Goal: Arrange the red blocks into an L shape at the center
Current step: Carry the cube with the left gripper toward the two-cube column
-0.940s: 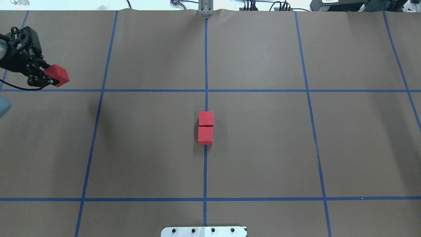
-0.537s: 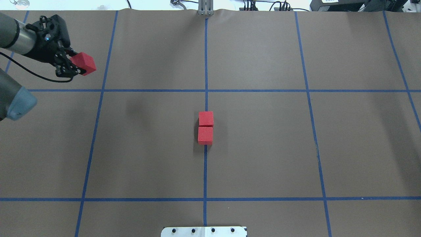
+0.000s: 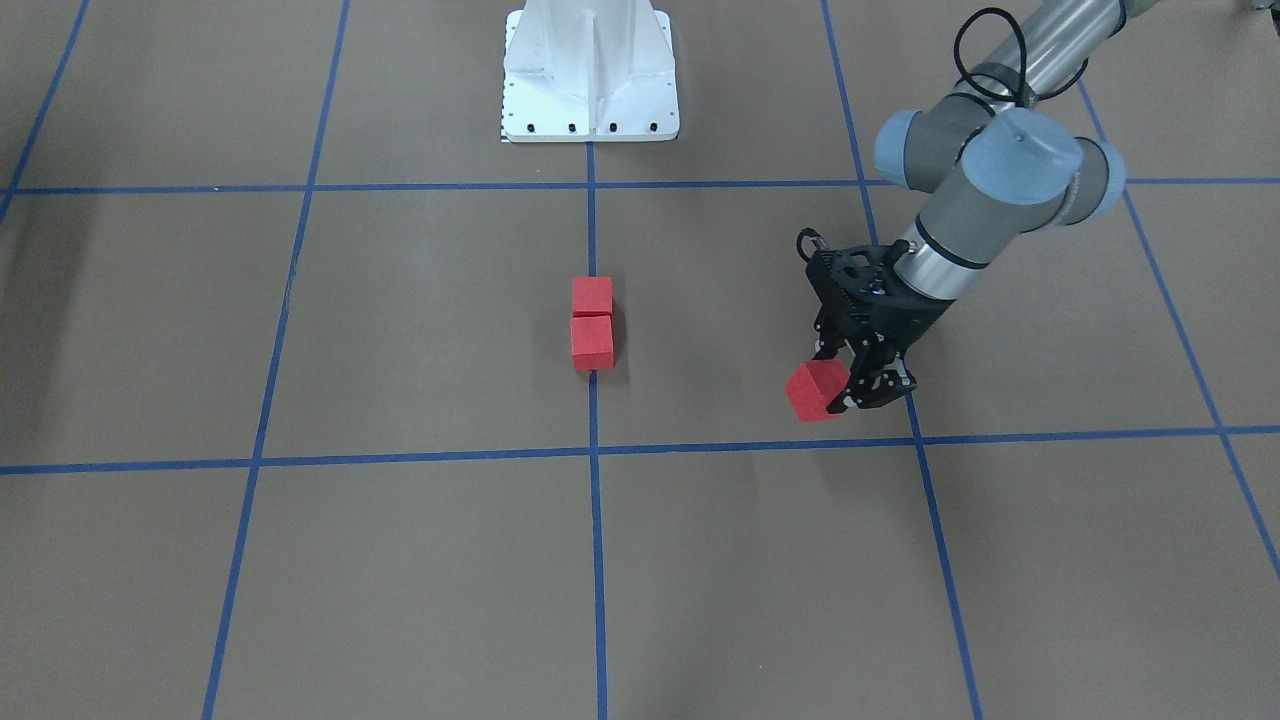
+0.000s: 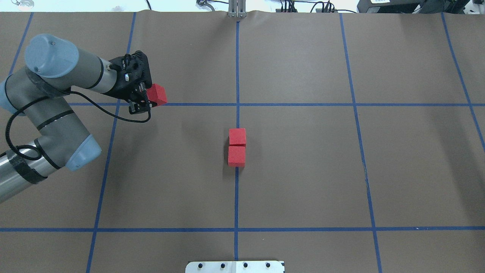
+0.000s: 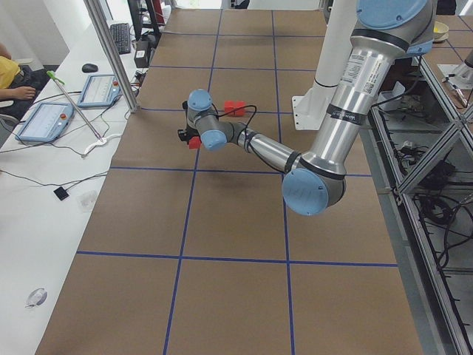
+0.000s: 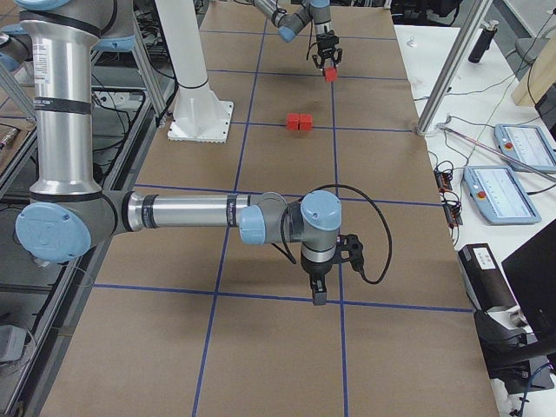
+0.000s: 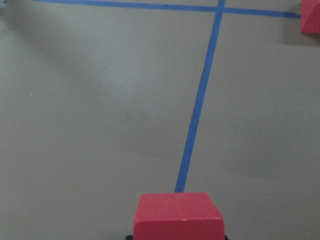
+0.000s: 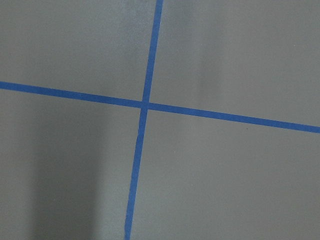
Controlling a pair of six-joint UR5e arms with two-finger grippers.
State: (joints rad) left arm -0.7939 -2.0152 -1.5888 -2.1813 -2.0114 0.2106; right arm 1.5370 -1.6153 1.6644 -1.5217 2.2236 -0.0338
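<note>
Two red blocks lie touching, end to end, on the blue tape line at the center; the front-facing view shows them too. My left gripper is shut on the third red block and holds it above the floor, left of the pair, over a cross tape line. It shows in the front-facing view and low in the left wrist view. My right gripper shows only in the exterior right view, low over a tape crossing; it is open and empty.
The white robot base stands behind the pair, its plate at the overhead view's bottom edge. A metal post stands at the far edge. A side table with tablets runs along the far side.
My left arm has swung to the right toward the center with the red block in its gripper. The two blocks on the floor have not moved.
</note>
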